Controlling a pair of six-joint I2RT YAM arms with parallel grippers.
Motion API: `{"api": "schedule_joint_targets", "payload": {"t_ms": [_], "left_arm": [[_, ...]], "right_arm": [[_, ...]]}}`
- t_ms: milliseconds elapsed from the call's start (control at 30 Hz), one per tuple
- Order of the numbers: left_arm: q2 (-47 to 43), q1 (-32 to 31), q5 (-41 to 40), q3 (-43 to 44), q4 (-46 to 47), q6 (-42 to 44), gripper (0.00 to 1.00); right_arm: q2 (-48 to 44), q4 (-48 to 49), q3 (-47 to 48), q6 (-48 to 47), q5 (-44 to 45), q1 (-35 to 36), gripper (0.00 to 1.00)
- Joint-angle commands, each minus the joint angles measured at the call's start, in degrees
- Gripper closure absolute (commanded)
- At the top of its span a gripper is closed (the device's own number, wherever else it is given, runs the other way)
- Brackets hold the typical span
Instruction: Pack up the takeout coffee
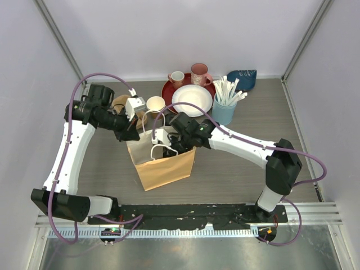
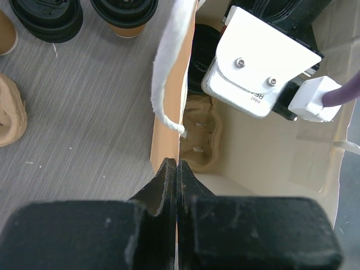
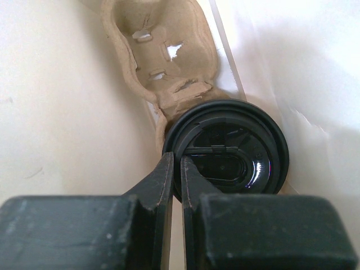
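A tan paper bag (image 1: 166,166) stands open in the middle of the table. My left gripper (image 2: 177,164) is shut on the bag's back wall (image 2: 166,140), pinching its top edge beside the white handle (image 2: 171,50). My right gripper (image 3: 177,160) reaches down into the bag and is shut on the rim of a takeout coffee's black lid (image 3: 230,149). That cup sits low in the bag against a pulp cup carrier (image 3: 160,50). Outside the bag stand another lidded coffee (image 2: 125,14) and an open tan cup (image 1: 155,104).
A stack of black lids (image 2: 48,19) and a second pulp carrier (image 2: 8,109) lie behind the bag. At the back are a red plate (image 1: 169,90) with a white bowl (image 1: 192,99), pink mugs (image 1: 199,73) and a light-blue cup of straws (image 1: 224,109).
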Motion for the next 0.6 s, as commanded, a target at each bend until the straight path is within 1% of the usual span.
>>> {"api": "schedule_joint_targets", "payload": {"t_ms": [0, 567], "left_arm": [[-1.7, -0.2, 0.9, -0.3, -6.9, -0.2, 1.00], [-1.7, -0.2, 0.3, 0.1, -6.8, 0.0, 1.00]], "right_arm": [[1.1, 0.2, -2.8, -0.4, -0.1, 0.0, 0.99], [1.1, 1.2, -5.0, -0.5, -1.3, -0.2, 0.99]]}}
